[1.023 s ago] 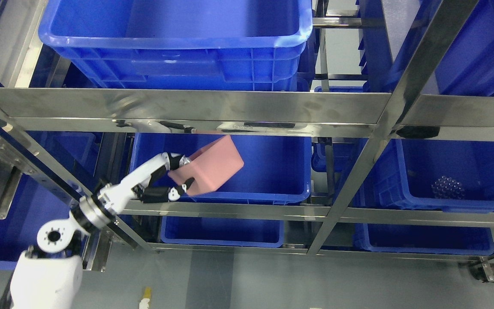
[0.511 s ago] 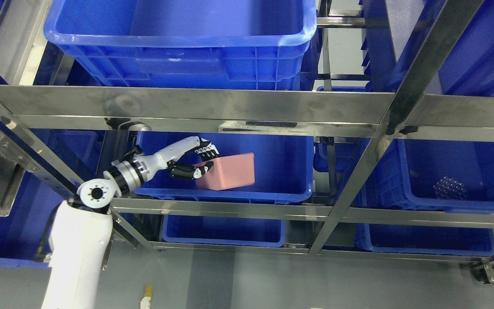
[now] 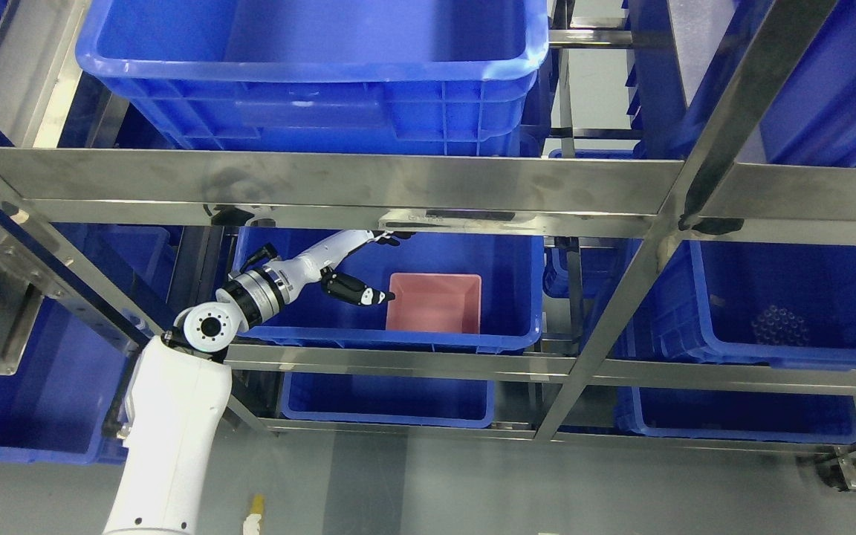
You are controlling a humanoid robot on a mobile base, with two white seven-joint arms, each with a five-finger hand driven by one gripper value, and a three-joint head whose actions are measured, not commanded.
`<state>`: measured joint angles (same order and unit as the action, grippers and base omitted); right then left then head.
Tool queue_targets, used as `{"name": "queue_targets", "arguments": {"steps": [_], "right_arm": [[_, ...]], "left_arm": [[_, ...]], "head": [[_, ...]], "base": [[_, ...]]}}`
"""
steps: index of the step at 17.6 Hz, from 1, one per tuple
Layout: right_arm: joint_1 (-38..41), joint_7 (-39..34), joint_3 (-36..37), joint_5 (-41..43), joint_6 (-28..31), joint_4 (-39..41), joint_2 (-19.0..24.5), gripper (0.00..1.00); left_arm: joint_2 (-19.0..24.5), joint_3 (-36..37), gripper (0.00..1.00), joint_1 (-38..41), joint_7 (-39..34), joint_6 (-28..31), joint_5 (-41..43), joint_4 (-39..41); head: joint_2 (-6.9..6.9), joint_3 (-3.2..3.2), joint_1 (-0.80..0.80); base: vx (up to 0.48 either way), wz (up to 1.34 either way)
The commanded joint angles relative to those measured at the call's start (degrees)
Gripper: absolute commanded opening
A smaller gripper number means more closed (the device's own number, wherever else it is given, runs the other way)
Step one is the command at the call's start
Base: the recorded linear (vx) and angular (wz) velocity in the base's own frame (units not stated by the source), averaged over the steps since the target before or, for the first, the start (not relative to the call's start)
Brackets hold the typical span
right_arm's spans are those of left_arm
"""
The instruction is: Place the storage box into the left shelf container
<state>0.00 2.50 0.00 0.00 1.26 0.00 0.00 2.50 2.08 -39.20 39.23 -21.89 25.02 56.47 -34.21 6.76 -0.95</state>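
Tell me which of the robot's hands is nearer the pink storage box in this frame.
Left. The left hand is open just left of the pink storage box, which sits inside the blue container on the middle shelf; the thumb tip nearly reaches its rim. The right hand is out of view.

We see our left arm (image 3: 175, 416) reach up from the bottom left. Our left hand (image 3: 354, 267) is open, its fingers (image 3: 368, 297) spread apart and holding nothing.

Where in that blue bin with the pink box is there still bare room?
Bare floor lies in the blue bin left of the pink box, below the left hand. The right side has a bare strip too, between the box and the wall.
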Motion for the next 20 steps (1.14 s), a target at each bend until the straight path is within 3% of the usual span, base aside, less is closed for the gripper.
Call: {"name": "queue_targets", "arguments": {"steps": [1, 3, 5, 7, 10, 20], "right_arm": [[0.5, 0.0, 0.3, -0.1, 0.0, 1.0, -1.0, 1.00], [0.5, 0.0, 0.3, -0.1, 0.0, 1.0, -1.0, 1.00], [0.5, 0.0, 0.3, -0.1, 0.0, 1.0, -1.0, 1.00], [0.6, 0.0, 0.3, -0.1, 0.0, 1.0, -1.0, 1.00], [0.5, 0.0, 0.3, -0.1, 0.0, 1.0, -1.0, 1.00], [0.5, 0.0, 0.3, -0.1, 0.0, 1.0, -1.0, 1.00]], "left_arm": [[-1.5, -7.1, 0.98, 10.3, -6.3, 6.3, -20.3, 19.6], [-1.5, -8.8, 0.99, 16.7, -13.2, 6.2, -22.3, 27.7], [-1.5, -8.7, 0.99, 23.6, -24.9, 6.2, -22.3, 34.6], [-1.5, -7.8, 0.99, 27.9, -33.6, 3.2, -22.3, 35.2], [-1.5, -4.4, 0.99, 33.0, -34.7, -1.5, -22.3, 35.2], [-1.5, -3.0, 0.99, 33.7, -35.0, 0.1, -23.0, 35.1]], "head": [[0.00, 0.00, 0.00], [0.00, 0.00, 0.00], [0.00, 0.00, 0.00], [0.00, 0.00, 0.00], [0.00, 0.00, 0.00], [0.00, 0.00, 0.00]], "base": [[0.000, 0.00], [0.000, 0.00], [0.000, 0.00], [0.000, 0.00], [0.000, 0.00], [0.000, 0.00]]}}
